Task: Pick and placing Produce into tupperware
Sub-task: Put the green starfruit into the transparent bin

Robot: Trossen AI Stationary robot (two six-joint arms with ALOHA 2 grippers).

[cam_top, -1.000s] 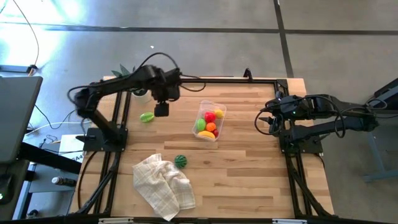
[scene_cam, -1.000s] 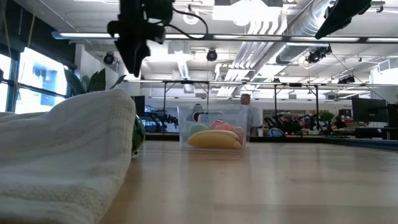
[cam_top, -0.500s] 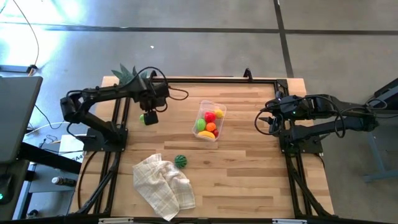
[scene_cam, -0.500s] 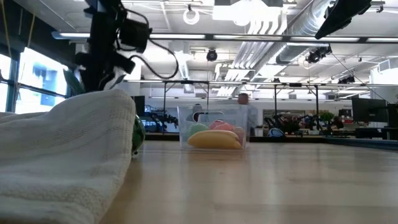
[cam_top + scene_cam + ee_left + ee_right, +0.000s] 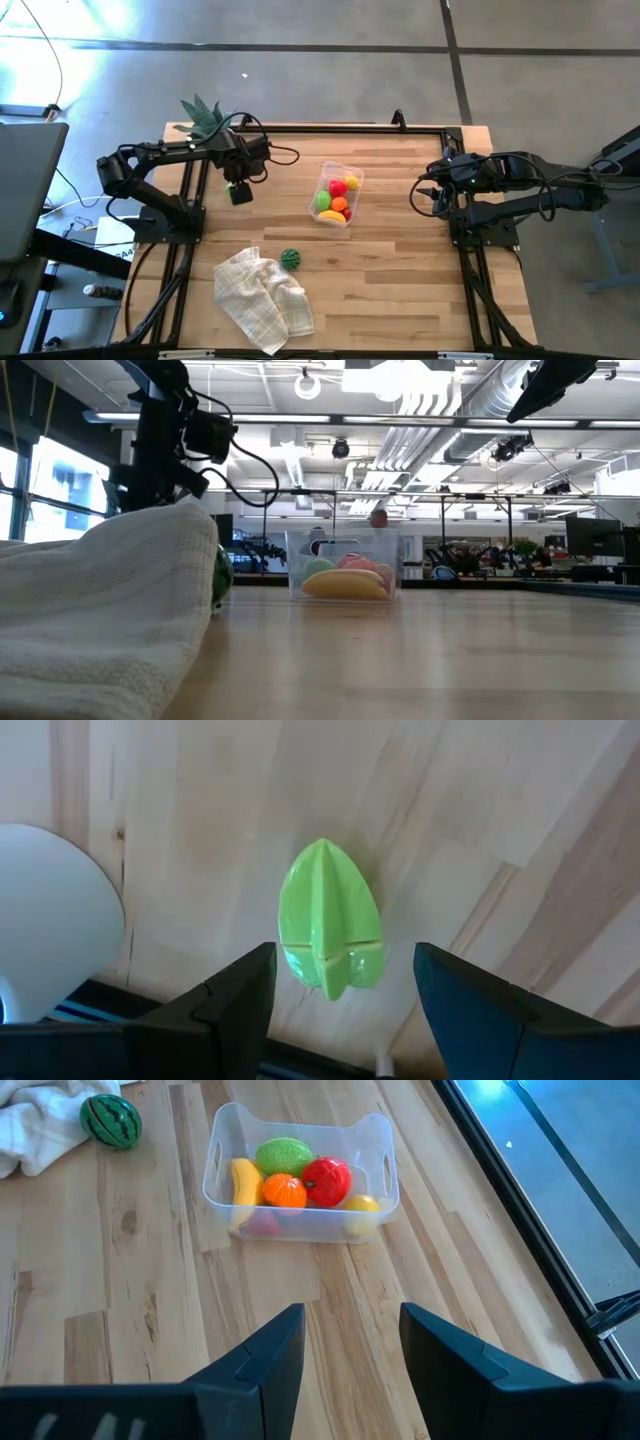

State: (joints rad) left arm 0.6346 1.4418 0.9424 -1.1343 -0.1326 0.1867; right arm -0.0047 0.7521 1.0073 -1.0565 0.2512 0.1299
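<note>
Nearest lay the crumpled checked cloth [image 5: 262, 300], the striped melon [image 5: 290, 258] just beside it. Farther left, the left gripper [image 5: 340, 995] hung spread, unclenched, above a ridged green piece [image 5: 328, 917]; smooth plastic might squirt free. Right gripper [image 5: 350, 1342] waited, parted, empty, facing the clear tupperware [image 5: 372, 1138].

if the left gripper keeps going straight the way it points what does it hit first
Most likely the green star-shaped fruit piece, which lies on the wooden table below the open fingers of the left gripper. How much gap remains is unclear.
</note>
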